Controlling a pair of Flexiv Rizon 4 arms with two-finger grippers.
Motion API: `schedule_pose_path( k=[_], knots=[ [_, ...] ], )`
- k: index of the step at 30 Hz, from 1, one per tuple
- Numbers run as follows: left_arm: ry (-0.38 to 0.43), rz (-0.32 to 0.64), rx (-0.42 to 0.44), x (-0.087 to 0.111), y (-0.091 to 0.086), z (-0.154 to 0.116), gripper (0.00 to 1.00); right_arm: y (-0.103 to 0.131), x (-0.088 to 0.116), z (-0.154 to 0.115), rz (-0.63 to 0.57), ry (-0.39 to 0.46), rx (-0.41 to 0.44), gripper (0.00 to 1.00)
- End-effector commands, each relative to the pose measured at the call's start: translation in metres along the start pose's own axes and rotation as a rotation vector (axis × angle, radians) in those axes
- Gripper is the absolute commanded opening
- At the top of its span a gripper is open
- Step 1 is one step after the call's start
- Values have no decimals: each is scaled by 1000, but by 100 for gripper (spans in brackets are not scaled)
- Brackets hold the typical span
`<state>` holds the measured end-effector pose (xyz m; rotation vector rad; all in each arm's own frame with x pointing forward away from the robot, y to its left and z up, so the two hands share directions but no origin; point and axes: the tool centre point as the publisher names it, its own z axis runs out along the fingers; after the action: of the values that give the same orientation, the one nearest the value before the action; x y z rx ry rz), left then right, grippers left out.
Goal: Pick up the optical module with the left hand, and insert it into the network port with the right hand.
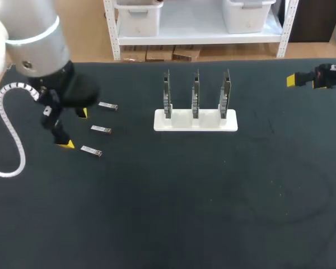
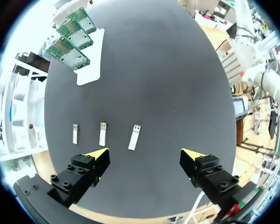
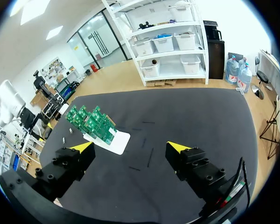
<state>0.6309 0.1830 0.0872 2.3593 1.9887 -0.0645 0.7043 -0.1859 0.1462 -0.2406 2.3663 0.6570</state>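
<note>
Three optical modules [image 1: 101, 130] lie flat on the dark table [image 1: 213, 196], small silver bars in a loose row toward its left side, each apart from the others. In the left wrist view the row [image 2: 102, 134] sits just ahead of the left claw [image 2: 144, 153]. One module [image 2: 135, 136] lies ahead of the gap between the two yellow tips, another [image 2: 102, 134] ahead of one fingertip, and the third [image 2: 75, 133] beyond that finger.

From the head view the left claw [image 1: 74, 129] hovers beside the modules, on the side away from the middle of the table. Its fingers are spread wide and grip nothing.

Near the middle of the table stands a white stand [image 1: 196, 120] holding three green circuit boards [image 1: 196, 92] upright, side by side, well apart from the modules. The ports on them are too small to make out.

At the far right of the table the right claw [image 1: 319, 78] hangs well apart from the stand. In its own wrist view the right claw [image 3: 130, 147] is spread open and empty, with the stand [image 3: 116, 140] and boards [image 3: 91, 122] ahead of it.
</note>
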Motion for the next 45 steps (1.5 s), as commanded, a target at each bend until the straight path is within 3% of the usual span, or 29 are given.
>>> schedule_pose_path(
  k=[1,4,12,20,45],
  knots=[
    [46,9,8,-5,4,21,100,1,0,-1,0,1,3,100],
    [90,16,10,-9,4,32,100,1,0,-1,0,1,3,100],
    [106,11,-28,-8,14,40,100,1,0,-1,0,1,3,100],
    [62,8,-16,10,20,52,100,1,0,-1,0,1,3,100],
    [61,19,12,18,33,81,100,1,0,-1,0,1,3,100]
  ],
)
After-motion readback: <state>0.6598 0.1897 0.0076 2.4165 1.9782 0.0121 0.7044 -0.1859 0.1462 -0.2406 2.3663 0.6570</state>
